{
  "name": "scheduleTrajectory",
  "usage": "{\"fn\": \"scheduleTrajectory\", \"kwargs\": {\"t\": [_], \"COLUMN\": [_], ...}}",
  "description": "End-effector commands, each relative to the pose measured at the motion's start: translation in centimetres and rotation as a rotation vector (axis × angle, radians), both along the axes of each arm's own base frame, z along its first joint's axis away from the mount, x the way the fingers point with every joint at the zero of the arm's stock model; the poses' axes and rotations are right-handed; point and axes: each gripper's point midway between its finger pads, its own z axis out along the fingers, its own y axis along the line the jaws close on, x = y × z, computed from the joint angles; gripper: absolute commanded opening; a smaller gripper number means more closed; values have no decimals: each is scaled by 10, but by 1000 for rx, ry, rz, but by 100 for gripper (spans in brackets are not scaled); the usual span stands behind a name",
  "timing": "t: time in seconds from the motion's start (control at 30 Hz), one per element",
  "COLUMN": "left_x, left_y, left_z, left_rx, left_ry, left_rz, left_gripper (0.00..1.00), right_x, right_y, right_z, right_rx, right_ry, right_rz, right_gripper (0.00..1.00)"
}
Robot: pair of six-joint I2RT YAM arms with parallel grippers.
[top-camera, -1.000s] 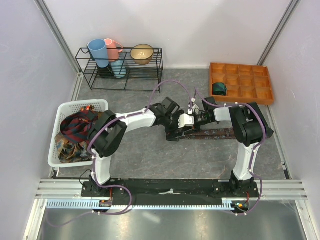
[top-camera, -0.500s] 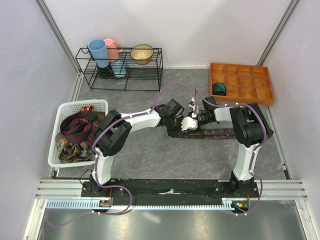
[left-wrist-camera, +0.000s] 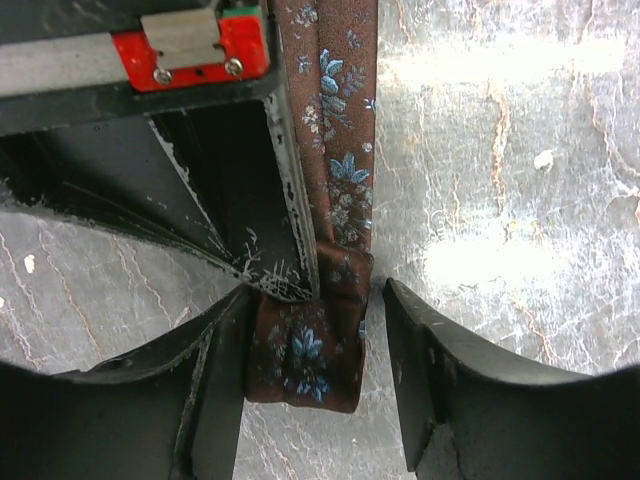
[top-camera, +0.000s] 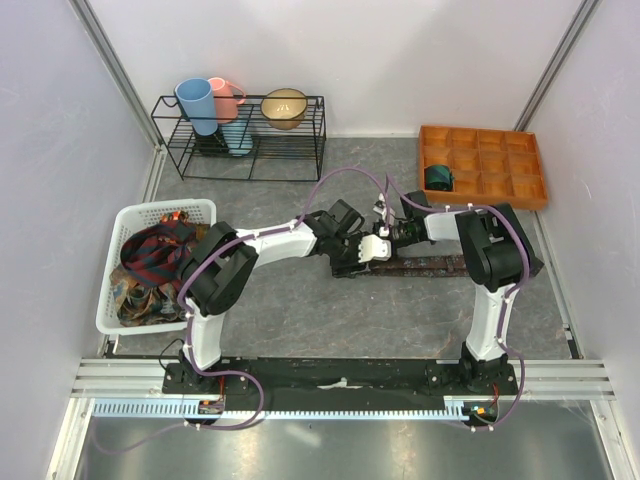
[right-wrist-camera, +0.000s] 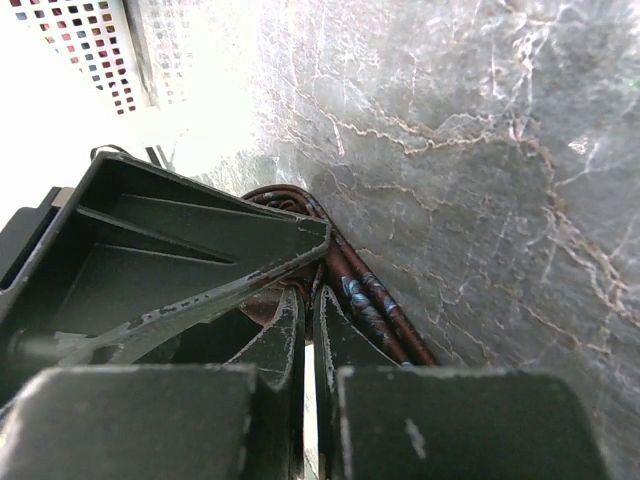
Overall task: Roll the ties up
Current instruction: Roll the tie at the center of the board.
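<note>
A maroon-brown tie (top-camera: 430,265) with blue flowers lies stretched across the middle of the table. Its left end is folded into a small roll (left-wrist-camera: 305,355). My left gripper (top-camera: 350,256) is open, with the roll between its fingers (left-wrist-camera: 318,330); the left finger touches the cloth and the right finger stands clear of it. My right gripper (top-camera: 374,246) is shut on the tie (right-wrist-camera: 372,300) at that same end, its fingers (right-wrist-camera: 310,296) nearly together. Its black finger (left-wrist-camera: 285,190) presses beside the tie. More ties (top-camera: 150,262) are heaped in the white basket.
The white basket (top-camera: 112,262) stands at the left. A black wire rack (top-camera: 240,135) with cups and a bowl stands at the back. An orange compartment tray (top-camera: 483,165) at the back right holds a rolled teal tie (top-camera: 437,177).
Both grippers and the tie's left end have shifted slightly towards the back of the table. The left arm's elbow has swung a little. The left gripper has partly closed; the right is still shut.
</note>
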Motion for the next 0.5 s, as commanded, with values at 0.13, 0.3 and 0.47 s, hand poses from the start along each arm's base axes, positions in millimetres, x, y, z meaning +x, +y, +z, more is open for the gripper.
{"fn": "scheduleTrajectory", "kwargs": {"t": [0.13,0.3,0.47], "left_x": [-1,1,-1], "left_y": [4,7,17], "left_z": [20,8,-9], "left_rx": [-50,-14,39], "left_ry": [47,54,79], "left_rz": [9,17,21], "left_gripper": [48,14,5], "right_x": [5,11,19], "right_y": [-10,-12,-44], "right_z": [-26,-8,20], "right_rx": [-100,-79,-111], "right_ry": [-48,-90,-218], "right_rz": [8,9,51], "right_gripper": [0,6,36]}}
